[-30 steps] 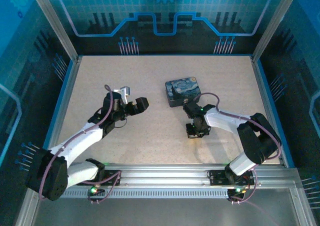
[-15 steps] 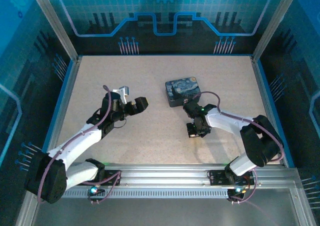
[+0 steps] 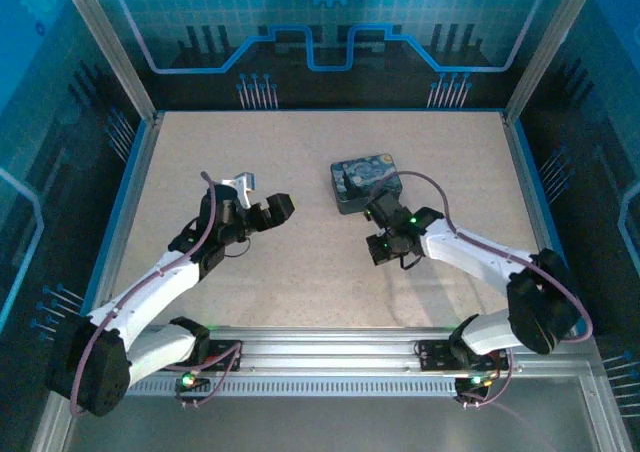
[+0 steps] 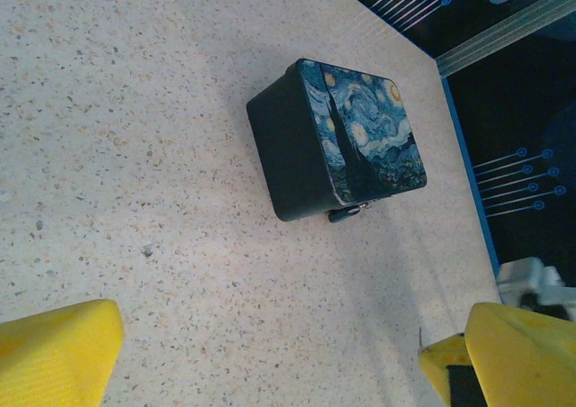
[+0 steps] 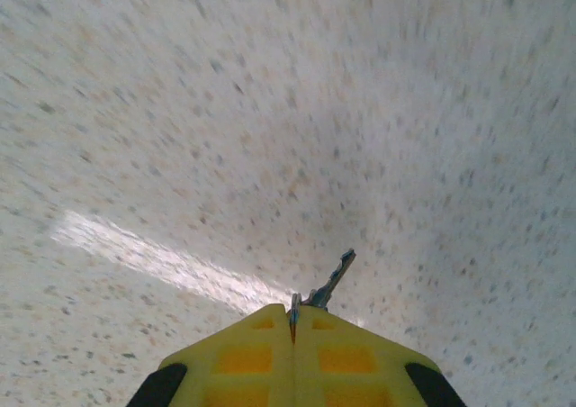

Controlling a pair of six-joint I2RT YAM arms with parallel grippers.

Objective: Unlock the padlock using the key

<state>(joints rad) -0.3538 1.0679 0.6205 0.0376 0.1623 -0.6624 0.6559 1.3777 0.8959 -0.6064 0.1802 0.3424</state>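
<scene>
Metal key [image 5: 330, 282] between right gripper [image 5: 293, 313] tips

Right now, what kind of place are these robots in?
Probably a robot lab booth: a speckled table fenced by metal posts, blue circuit-print walls, and a rail carrying the left arm and right arm.

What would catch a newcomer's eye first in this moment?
The blue night-sky tin stands out first, sitting on the speckled table right of centre, with what looks like the tiny padlock at its edge. Next comes the right hand, shut on a thin key that pokes out past its yellow fingertips just above the table. The left hand is open and faces the tin.
</scene>
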